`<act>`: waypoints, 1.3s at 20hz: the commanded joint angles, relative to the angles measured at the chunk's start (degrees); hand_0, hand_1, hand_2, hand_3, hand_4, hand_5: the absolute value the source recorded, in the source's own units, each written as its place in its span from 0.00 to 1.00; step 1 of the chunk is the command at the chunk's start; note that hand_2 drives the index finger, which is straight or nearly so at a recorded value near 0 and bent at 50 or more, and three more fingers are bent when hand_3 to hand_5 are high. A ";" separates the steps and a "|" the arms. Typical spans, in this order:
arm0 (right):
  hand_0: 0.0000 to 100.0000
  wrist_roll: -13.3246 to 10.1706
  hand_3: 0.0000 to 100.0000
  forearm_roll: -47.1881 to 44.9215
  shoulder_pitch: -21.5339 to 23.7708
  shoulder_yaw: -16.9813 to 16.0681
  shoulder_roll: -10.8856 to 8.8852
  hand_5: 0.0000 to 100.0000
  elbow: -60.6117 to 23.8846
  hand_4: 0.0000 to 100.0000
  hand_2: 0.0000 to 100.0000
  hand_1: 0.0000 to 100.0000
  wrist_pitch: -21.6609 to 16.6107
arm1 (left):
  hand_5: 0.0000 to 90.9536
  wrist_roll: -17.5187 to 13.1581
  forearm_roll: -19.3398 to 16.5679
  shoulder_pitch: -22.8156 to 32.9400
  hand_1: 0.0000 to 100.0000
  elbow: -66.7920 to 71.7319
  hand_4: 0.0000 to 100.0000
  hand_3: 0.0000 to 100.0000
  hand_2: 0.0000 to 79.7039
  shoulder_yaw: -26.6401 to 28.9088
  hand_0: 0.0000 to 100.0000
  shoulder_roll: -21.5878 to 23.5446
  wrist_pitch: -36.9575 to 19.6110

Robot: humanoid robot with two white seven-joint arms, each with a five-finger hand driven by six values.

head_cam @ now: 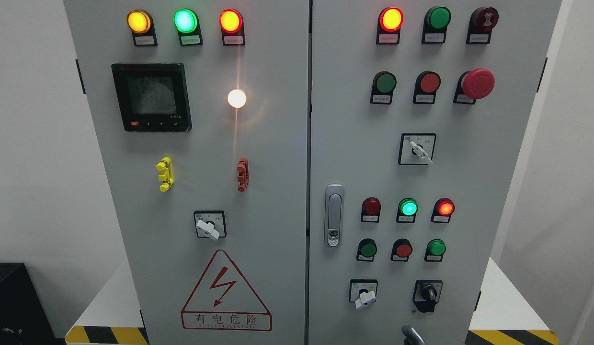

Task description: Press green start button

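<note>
A grey electrical cabinet (278,143) with two doors fills the view. On the right door there is an unlit green push button (386,82) in the upper row, beside a red button (429,82) and a red mushroom stop (478,83). Two more green buttons (368,249) (436,247) flank a red one (403,249) lower down. A green lamp (408,208) glows above them. A small grey part of my right hand (412,335) shows at the bottom edge, below the lower buttons and apart from them. My left hand is out of view.
Rotary switches (365,298) (427,290) (420,151) and a door handle (333,215) stick out of the right door. The left door carries a meter (151,96), lit lamps (185,20), a switch (208,227) and a hazard sign (225,292). Striped base edges (105,334) lie below.
</note>
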 commanded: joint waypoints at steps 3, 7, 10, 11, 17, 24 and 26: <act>0.00 0.01 0.02 0.00 -0.01 -0.05 -0.02 0.00 0.00 0.00 0.00 0.12 0.03 | 0.00 -0.05 0.00 -1.32 0.56 -1.58 0.00 0.00 0.00 0.00 0.12 0.00 0.03; 0.00 0.01 0.02 0.09 -0.01 0.04 0.07 0.00 0.00 0.00 0.00 0.12 0.03 | 0.00 -0.05 0.00 -1.32 0.56 -1.58 0.00 0.00 0.00 0.00 0.12 0.00 0.03; 0.00 0.01 0.07 0.79 -0.54 -0.05 -0.02 0.00 0.00 0.00 0.00 0.18 -0.15 | 0.00 -0.05 0.00 -1.32 0.56 -1.58 0.00 0.00 0.00 0.00 0.12 0.00 0.03; 0.00 -0.07 0.10 1.66 -1.06 -0.22 -0.02 0.00 0.00 0.04 0.00 0.21 -0.15 | 0.00 -0.05 0.00 -1.32 0.56 -1.58 0.00 0.00 0.00 0.00 0.12 0.00 0.03; 0.04 -1.56 0.40 13.33 -1.95 -0.31 0.07 0.28 -0.35 0.39 0.00 0.34 -1.90 | 0.00 -0.05 0.00 -1.32 0.56 -1.58 0.00 0.00 0.00 0.00 0.12 0.00 0.03; 0.13 -2.97 0.62 25.56 -4.31 -0.40 0.07 0.57 0.09 0.61 0.00 0.33 -2.43 | 0.00 -0.05 0.00 -1.32 0.56 -1.58 0.00 0.00 0.00 0.00 0.12 0.00 0.03; 0.14 -2.89 0.65 28.90 -5.46 -1.01 0.07 0.65 0.96 0.64 0.00 0.34 -2.52 | 0.00 -0.05 0.00 -1.32 0.56 -1.58 0.00 0.00 0.00 0.00 0.12 0.00 0.03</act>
